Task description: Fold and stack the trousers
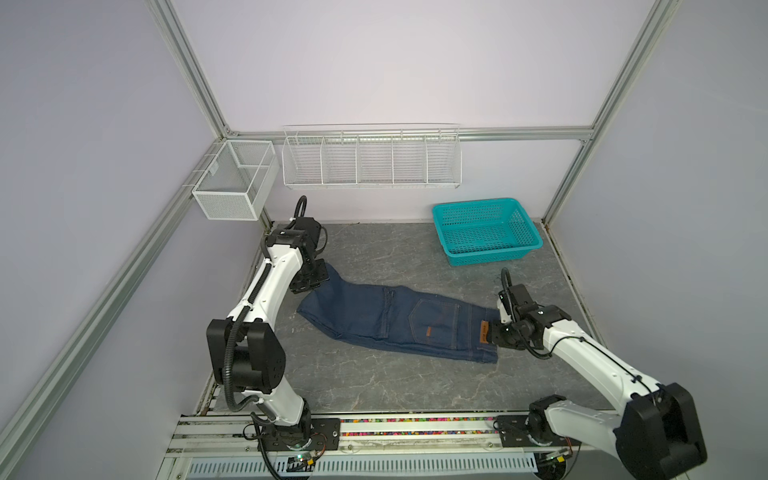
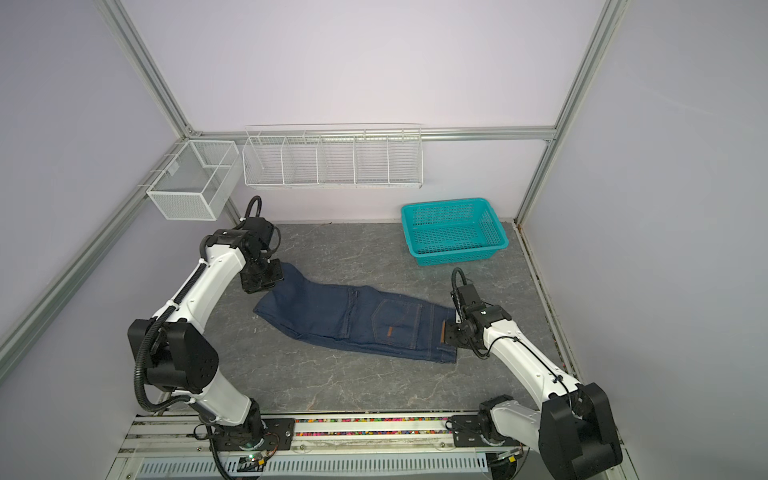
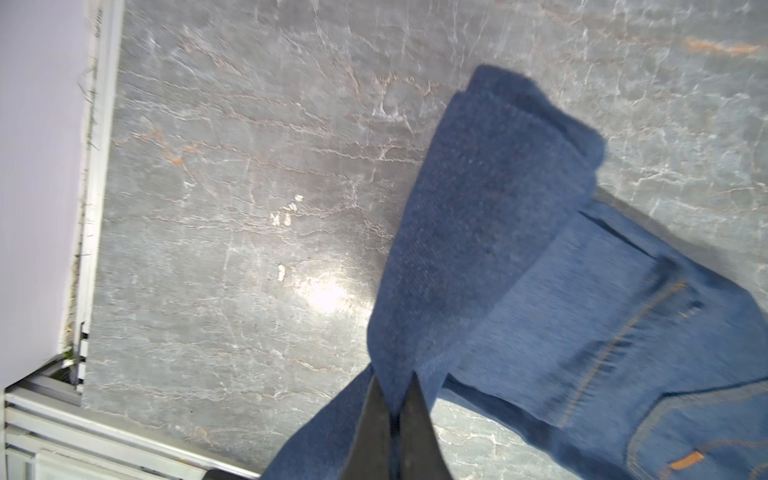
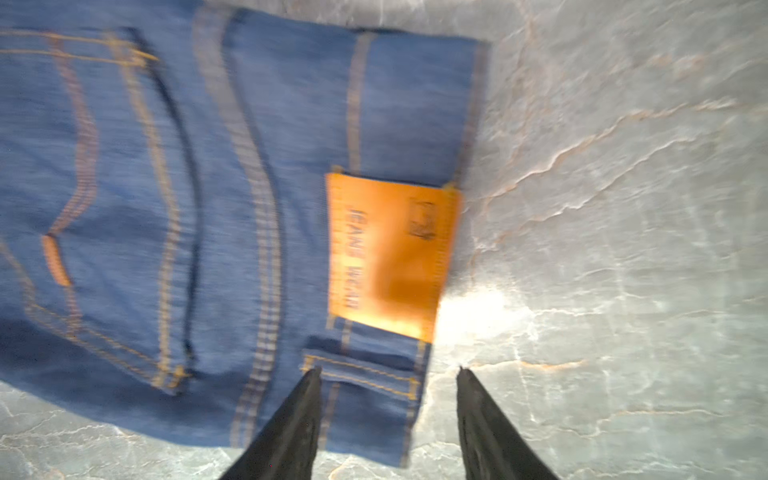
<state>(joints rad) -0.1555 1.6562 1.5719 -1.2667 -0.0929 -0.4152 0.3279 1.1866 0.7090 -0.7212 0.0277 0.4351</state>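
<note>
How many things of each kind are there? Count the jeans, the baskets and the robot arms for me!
Jeans: 1
Teal plastic basket: 1
White wire baskets: 2
Robot arms: 2
Total: 6

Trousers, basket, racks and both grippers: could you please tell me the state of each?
trousers: folded over on the table, one end lifted.
left gripper: shut on the trousers.
right gripper: open, astride the waistband edge.
teal basket: upright, empty.
wire rack: empty.
mesh bin: empty.
</note>
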